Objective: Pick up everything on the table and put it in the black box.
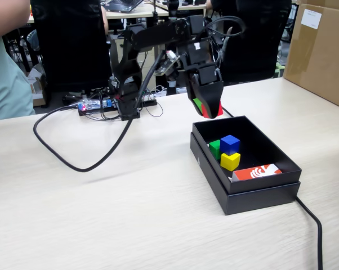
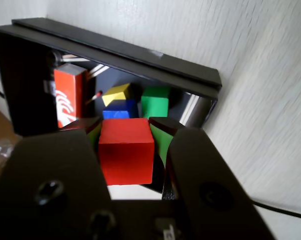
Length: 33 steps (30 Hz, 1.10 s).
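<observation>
While green cube, blue cube, yellow cube sit inside black box, gripper clamps red cube above box's far corner. Only drop left, by look of it; table bare of cubes.

In the fixed view the jaws hide nearly all of the red cube. In the wrist view, beyond the jaws, that cube covers the blue cube's lower part, and the frame's edge cuts off the black box.

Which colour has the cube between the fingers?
Red cube, shown best in the wrist view.
</observation>
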### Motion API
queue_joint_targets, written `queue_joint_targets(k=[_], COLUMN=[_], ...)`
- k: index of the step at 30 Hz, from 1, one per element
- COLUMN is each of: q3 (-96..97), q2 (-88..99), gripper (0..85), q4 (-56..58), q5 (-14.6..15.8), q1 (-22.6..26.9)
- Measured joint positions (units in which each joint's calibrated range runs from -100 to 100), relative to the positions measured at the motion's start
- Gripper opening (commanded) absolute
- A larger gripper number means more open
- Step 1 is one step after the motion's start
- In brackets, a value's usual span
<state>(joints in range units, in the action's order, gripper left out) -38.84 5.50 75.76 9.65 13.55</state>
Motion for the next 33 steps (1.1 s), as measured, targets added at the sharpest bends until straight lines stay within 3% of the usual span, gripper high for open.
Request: queue_joint_targets(k=[3,9,12,16,21,23,28,33], q3=[0.1,0.1,0.1,0.1,0.1,0.1,1.7,7.7], q2=[-2.7,-9.8,-13.1,-16.6,-18.3,-18.3,-16.3,-2.6], gripper=[14.0,14.0,19.4,19.9,28.7,36.6,41.9,47.9], q4=[0.0,0.0,0.0,0.0,0.0,0.0,0.0,0.0], q5=[0.7,1.8,2.1,2.5,2.7,2.7,2.6,2.2], q1=[0.8,1.8,2.1,2.3,2.3,2.3,2.4,1.8])
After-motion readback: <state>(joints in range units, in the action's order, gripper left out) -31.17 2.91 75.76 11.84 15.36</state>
